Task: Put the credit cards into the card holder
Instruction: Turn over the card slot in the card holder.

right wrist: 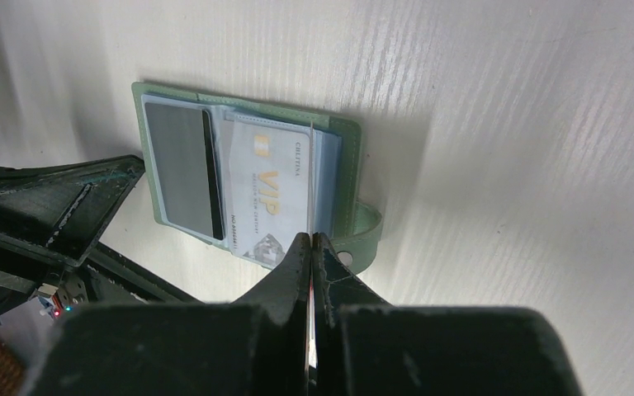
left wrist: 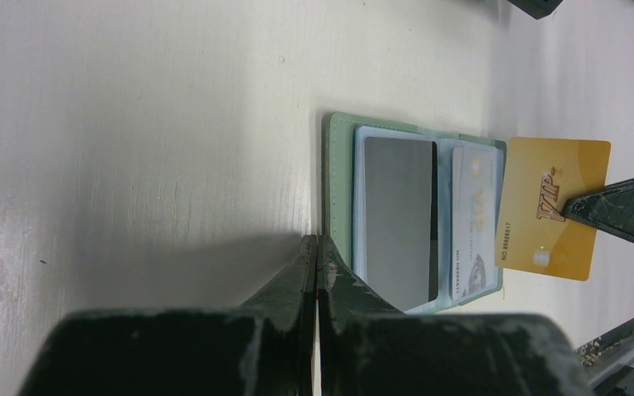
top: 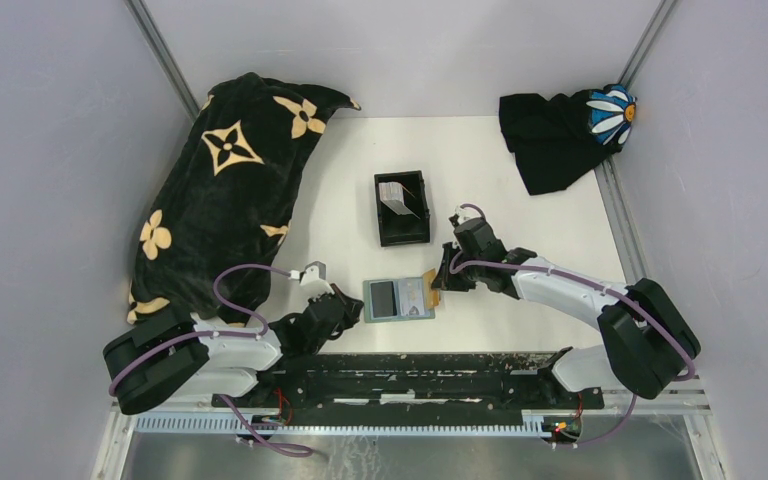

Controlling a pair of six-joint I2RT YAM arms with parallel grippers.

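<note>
The black box sits mid-table with whitish cards point(top: 396, 197) leaning inside it. An open green wallet point(top: 372, 299) lies near the front edge. It holds a grey card point(left wrist: 396, 219) and a white VIP card point(left wrist: 472, 223) in its sleeves. My right gripper point(top: 438, 281) is shut on a gold VIP card point(left wrist: 553, 206), held edge-up at the wallet's right side, just off the sleeve. My left gripper point(left wrist: 318, 243) is shut, its tips resting at the wallet's left edge point(left wrist: 335, 165).
A big black blanket with tan flowers point(top: 225, 195) covers the left of the table. A black cloth with a white daisy point(top: 560, 130) lies in the back right corner. A metal rail point(top: 410, 375) runs along the near edge.
</note>
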